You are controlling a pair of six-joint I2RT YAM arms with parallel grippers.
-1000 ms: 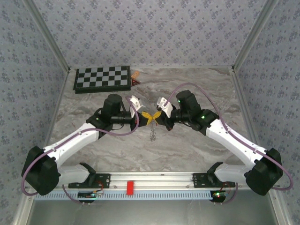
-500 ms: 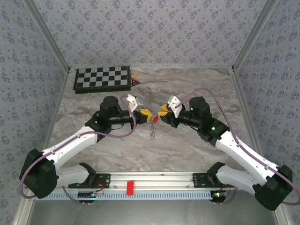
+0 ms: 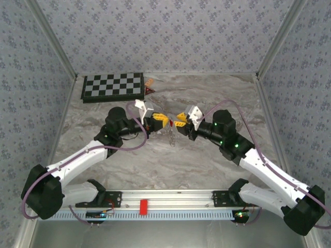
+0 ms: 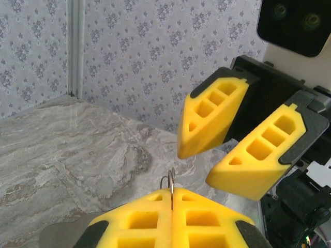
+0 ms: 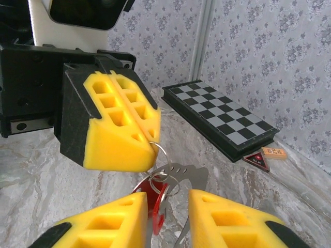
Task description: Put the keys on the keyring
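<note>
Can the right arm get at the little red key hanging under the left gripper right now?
Probably yes. The red key hangs from the keyring pinched in the shut left gripper, just ahead of the open right gripper, with nothing between. It dangles loose, so it may swing.

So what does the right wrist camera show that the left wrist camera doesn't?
Right wrist: the tiny red-headed key hanging under the thin silver keyring, the black-and-white checkerboard, the dark red triangular piece. Left wrist: the black mount and camera behind the right gripper. Both: left gripper shut on the keyring, right gripper open, grey marbled table.
</note>
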